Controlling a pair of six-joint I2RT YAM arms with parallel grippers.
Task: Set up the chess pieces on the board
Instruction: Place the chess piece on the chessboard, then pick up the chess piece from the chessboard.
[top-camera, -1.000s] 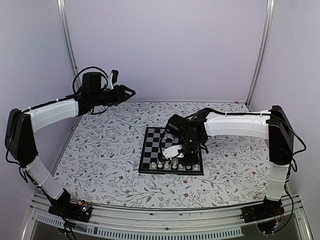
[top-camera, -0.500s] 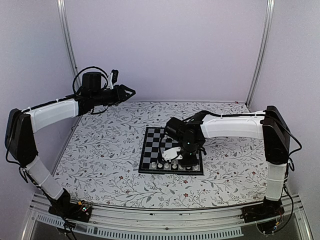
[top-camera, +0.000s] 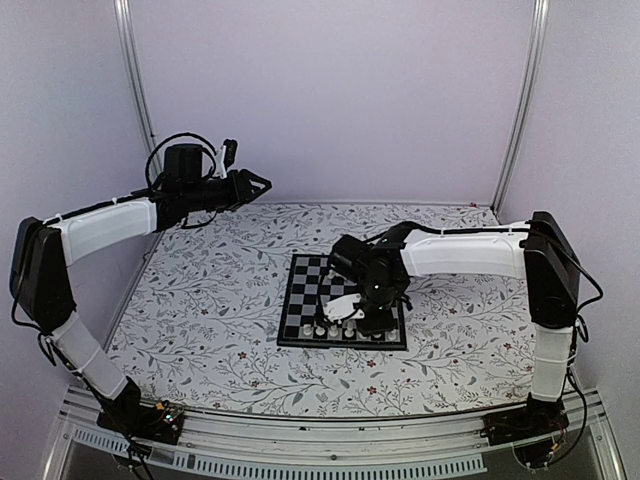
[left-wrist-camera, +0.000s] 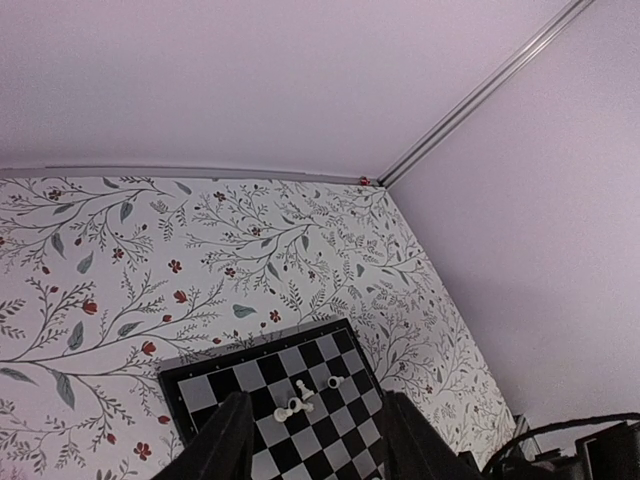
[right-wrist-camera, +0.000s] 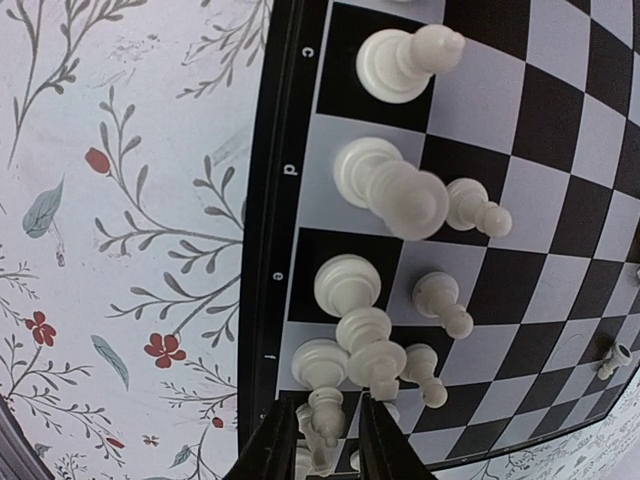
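Cream chess piece (right-wrist-camera: 324, 415) sits half cut off between right claw (right-wrist-camera: 316, 450) fingers.

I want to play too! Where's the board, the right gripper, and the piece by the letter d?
board (top-camera: 308, 276): top view, bare far-left square.
right gripper (right-wrist-camera: 322, 405): right wrist view, midway between fingertips.
piece by letter d (right-wrist-camera: 385, 187): right wrist view, its body.

Table (top-camera: 200, 300) here has a white cover printed with grey-green leafy twigs and little red flowers, and it runs right back to the lilac walls. The only thing lying flat on it is the board (top-camera: 305, 285), black and pale checks with a thin black border, sitting roughly mid-table and square to the edges.
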